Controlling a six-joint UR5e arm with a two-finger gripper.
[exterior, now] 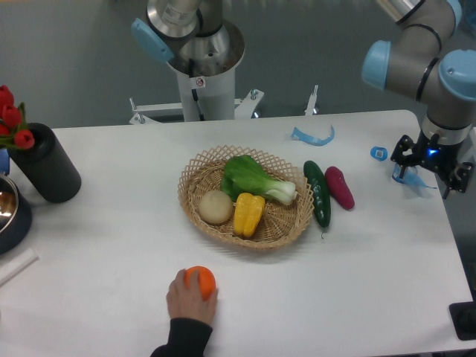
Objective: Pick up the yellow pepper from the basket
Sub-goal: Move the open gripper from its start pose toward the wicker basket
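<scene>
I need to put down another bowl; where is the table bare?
Bare: the near right, below the basket and cucumber, and the left between the black vase and the basket. Crowded: the basket's right side and by the hand with the orange.

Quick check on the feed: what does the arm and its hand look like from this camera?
The arm at the right edge is grey metal tubing with light blue joint caps. Its hand is black and compact, with a small blue light glowing on its body and dark fingers below. A second grey and blue base stands behind the table.
</scene>
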